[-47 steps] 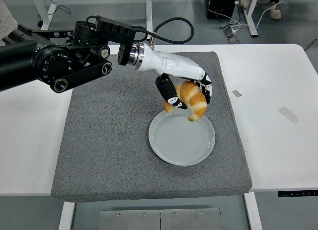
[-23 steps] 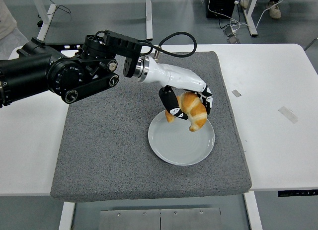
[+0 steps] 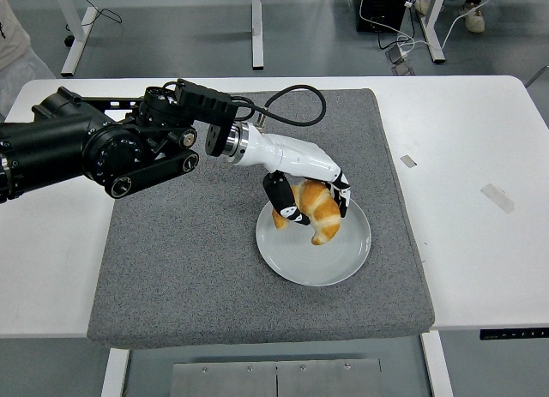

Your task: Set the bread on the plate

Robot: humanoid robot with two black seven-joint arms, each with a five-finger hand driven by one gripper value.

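A golden croissant is held over the round white plate, its lower tip close to or touching the plate's surface. My left hand, white with black fingertips, is shut on the croissant from above, thumb on its left side and fingers on the right. The black left arm reaches in from the left edge across the grey mat. The plate lies on the mat's right half. My right arm is not in view.
The grey mat covers the middle of the white table. Two small bits of tape lie on the table right of the mat. A person's sleeve shows at the top left corner.
My left hand has moved down and a little to the left with the croissant, bringing it from above the plate's far rim to just over the plate.
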